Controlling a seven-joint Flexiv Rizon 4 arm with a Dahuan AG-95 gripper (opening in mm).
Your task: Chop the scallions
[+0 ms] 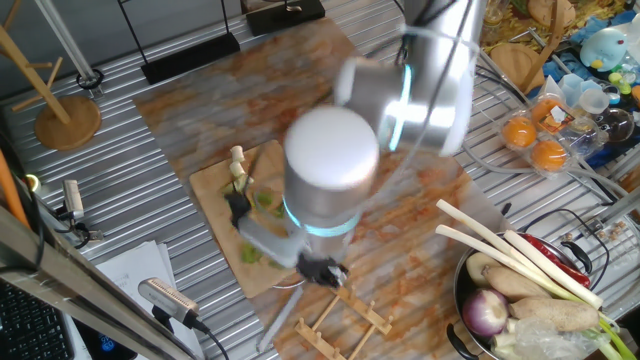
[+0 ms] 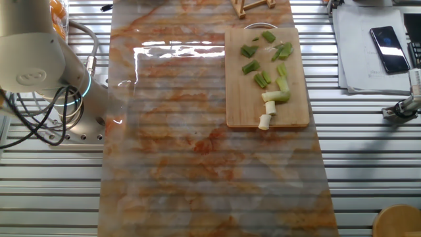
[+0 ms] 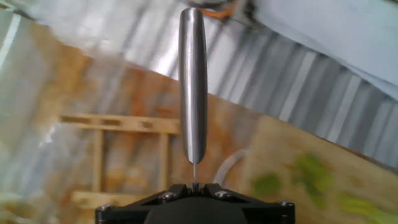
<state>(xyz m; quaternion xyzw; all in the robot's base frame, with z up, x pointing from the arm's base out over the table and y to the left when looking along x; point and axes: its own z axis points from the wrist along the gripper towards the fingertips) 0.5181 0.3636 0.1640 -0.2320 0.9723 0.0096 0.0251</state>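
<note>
Several cut scallions pieces, white and green, lie scattered on the wooden cutting board (image 2: 240, 105); one white bit (image 2: 264, 122) lies at the board's edge. From one fixed view the bits (image 1: 238, 172) show left of the blurred arm. My gripper (image 3: 194, 185) is shut on a steel knife (image 3: 192, 81), seen edge-on and pointing away from the hand. It hangs over the wooden rack beside the board, with blurred green pieces (image 3: 311, 174) off to its right. In one fixed view the gripper (image 1: 320, 268) is a dark blur near the board's front corner.
A small wooden rack (image 1: 345, 315) lies just past the board's end. A metal bowl (image 1: 465, 300) with long white leek-like stalks, a red onion and roots stands at the right. A box of oranges (image 1: 535, 140), a phone (image 2: 385, 49) and papers sit around the mat.
</note>
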